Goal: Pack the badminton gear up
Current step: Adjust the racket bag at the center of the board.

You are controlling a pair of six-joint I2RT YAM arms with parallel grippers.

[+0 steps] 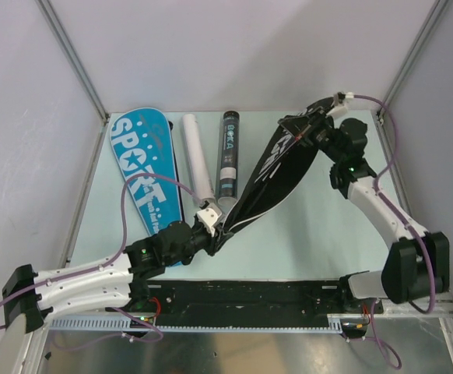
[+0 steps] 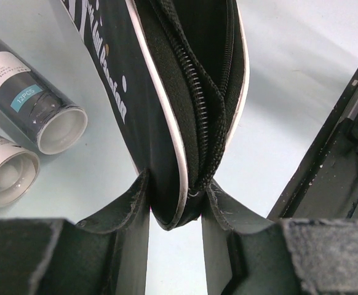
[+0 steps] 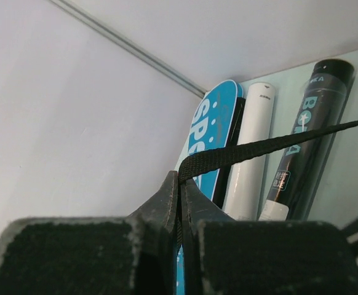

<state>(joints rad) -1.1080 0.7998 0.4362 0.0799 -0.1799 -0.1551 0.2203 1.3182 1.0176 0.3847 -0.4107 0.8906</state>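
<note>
A black racket cover (image 1: 277,167) hangs tilted above the table between both arms. My left gripper (image 1: 213,226) is shut on its narrow lower end (image 2: 173,212), where the zip (image 2: 197,92) gapes a little. My right gripper (image 1: 306,128) is shut on the cover's thin black strap (image 3: 259,147) at the upper end, fingertips (image 3: 180,184) pressed together on it. A blue "SPORT" cover (image 1: 145,167) lies flat at the back left. Beside it lie a white tube (image 1: 197,156) and a black tube (image 1: 228,156), their open ends (image 2: 59,129) facing my left wrist.
A black rail (image 1: 273,292) runs along the near table edge, and it shows at the right of the left wrist view (image 2: 345,160). White walls with metal frame posts (image 1: 75,62) close in the back and both sides.
</note>
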